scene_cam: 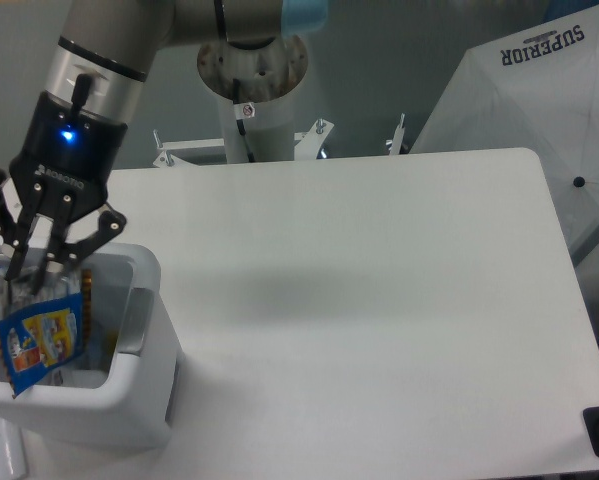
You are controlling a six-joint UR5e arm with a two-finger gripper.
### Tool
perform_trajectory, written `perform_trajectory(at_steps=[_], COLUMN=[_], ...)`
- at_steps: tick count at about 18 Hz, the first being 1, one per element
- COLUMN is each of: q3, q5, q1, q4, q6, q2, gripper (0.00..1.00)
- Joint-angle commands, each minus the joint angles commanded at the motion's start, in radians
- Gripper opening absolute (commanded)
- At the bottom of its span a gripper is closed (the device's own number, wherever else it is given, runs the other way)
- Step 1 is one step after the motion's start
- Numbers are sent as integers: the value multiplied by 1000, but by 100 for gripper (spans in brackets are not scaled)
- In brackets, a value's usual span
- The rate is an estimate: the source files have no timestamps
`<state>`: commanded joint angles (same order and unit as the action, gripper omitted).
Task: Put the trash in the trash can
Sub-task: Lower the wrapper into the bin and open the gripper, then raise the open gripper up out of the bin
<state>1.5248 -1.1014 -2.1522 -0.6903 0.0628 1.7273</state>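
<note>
The gripper point(31, 275) hangs over the white trash can point(139, 395) at the near left corner of the table point(379, 300), its 2 fingers pointing down into the bin's open top. The fingers are closed on the top edge of the snack wrapper point(41, 335), which hangs below them, upright and slightly tilted. The wrapper is blue with yellow and orange print on its face and orange-striped silvery side edges. Its lower part sits inside the mouth of the trash can, at the bin's left side; its lowest corner overlaps the bin's near rim in this view, and whether it touches the rim or the bin floor cannot be told. The trash can is rectangular with rounded corners and a thick rim, and a grey handle strip point(132, 322) runs along its right rim. Inside the bin, behind the wrapper, something pale lies near the bottom, too hidden to identify. A blue light point(70, 134) glows on the black gripper body, above the fingers, and the silver wrist section of the arm point(104, 55) slants up to the right toward the robot's base column point(251, 95), which stands at the far edge of the table. To the far right, a white cover printed SUPERIOR point(539, 90) stands beside the table, beyond its right edge.
</note>
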Motion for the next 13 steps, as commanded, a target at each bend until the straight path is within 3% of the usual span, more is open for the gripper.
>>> perform_trajectory(at_steps=[7,13], q3=[-5,9], q5=[-20,-460], q1=[-23,-21], q4=[-2,-17], q6=[38,201], q2=[-43,-66], gripper=[100,100])
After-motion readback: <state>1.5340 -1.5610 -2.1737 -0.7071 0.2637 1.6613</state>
